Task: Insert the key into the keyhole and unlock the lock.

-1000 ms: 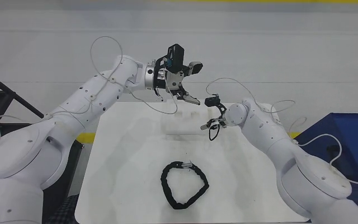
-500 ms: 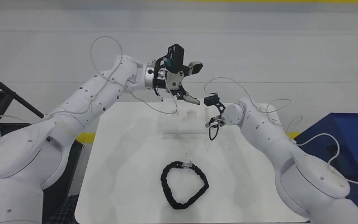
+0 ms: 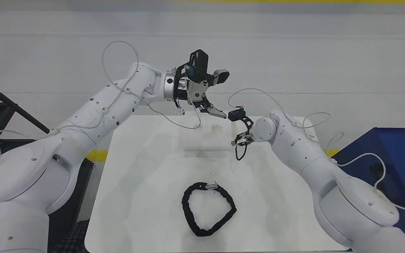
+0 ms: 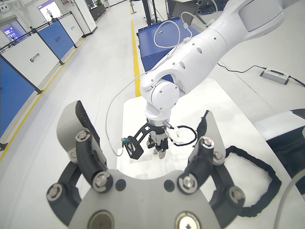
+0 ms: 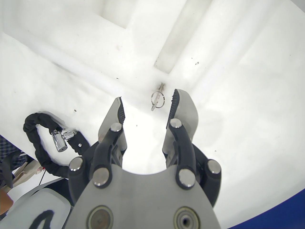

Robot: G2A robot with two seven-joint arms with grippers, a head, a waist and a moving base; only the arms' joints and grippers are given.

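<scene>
- Top view, left side: we find the left pincer [image 4: 142, 107] spread wide and empty, raised over the far edge of the bench [image 3: 139, 190].
- Near the front of the bench, the chain lock [image 3: 187, 205] lies in a loop, with its keyhole cylinder [image 5: 59, 141] free.
- On the foam block [image 5: 78, 55], near its corner, lies the key [image 5: 157, 100]. The right pincer [image 5: 147, 95] hovers above it, jaws parted and empty.
- We judge the step in hand to be key pickup. The next move calls for descending, centring and closing.

silver ringed key [image 5: 157, 100] lies flat, apart from the looped black chain lock [image 5: 58, 140].
</scene>
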